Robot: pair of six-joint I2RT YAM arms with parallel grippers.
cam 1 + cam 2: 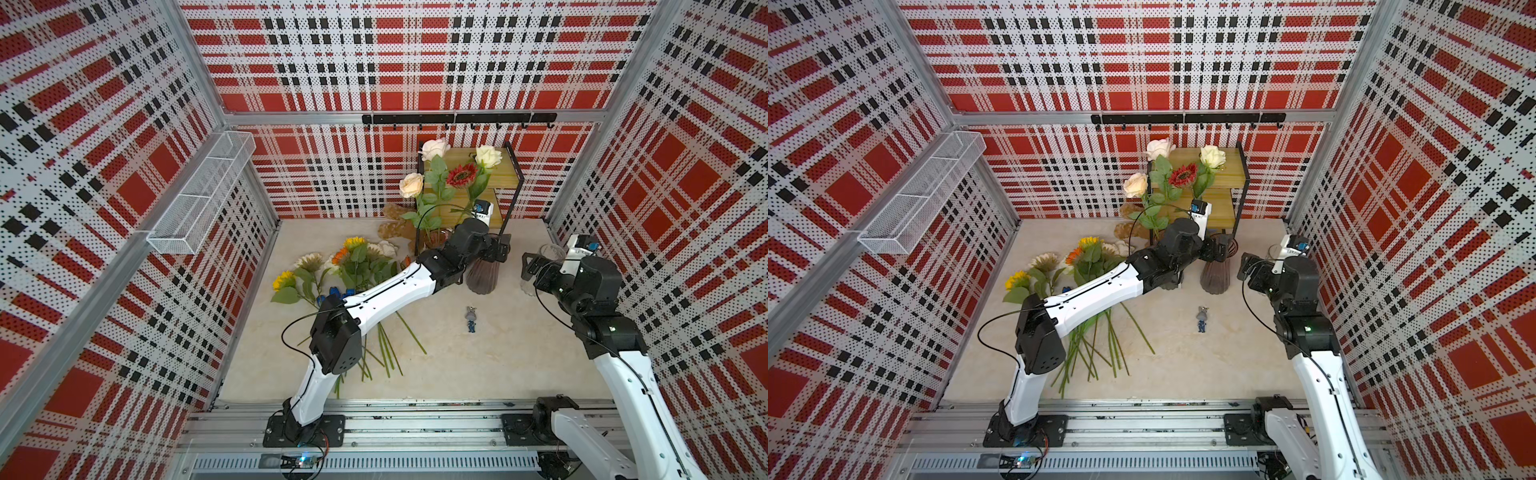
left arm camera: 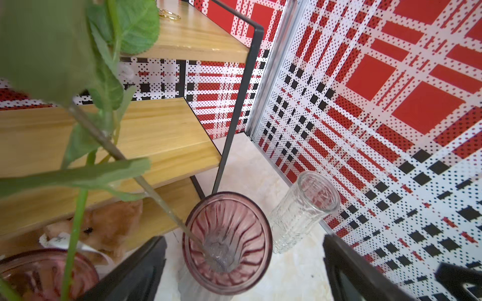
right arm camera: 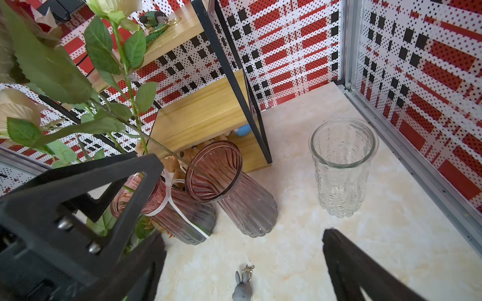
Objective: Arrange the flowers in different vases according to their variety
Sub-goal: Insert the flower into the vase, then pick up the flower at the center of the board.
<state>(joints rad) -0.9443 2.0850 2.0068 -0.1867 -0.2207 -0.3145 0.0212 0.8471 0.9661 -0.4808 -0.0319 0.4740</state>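
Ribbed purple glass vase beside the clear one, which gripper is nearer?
Left. The left gripper hangs open above the ribbed purple glass vase; the right gripper is off to the side, by the clear glass vase.

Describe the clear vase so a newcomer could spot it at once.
Find the wooden shelf at the back. Three vases stand near it; the clear vase is farthest toward the right gripper. Unlike the two purple vases, it is colourless and empty.

surface: pale marbled tabletop [image 1: 478, 374] | landmark: wooden shelf rack [image 1: 503, 166], at back | just before rack: two ribbed purple vases [image 3: 247, 208] | off rack's right corner: clear vase [image 3: 339, 177] | left-front of rack: loose flowers [image 1: 357, 266], flat | further front: small keychain figure [image 1: 471, 320] | rack's left foot: brown plush [image 1: 395, 224], seemingly
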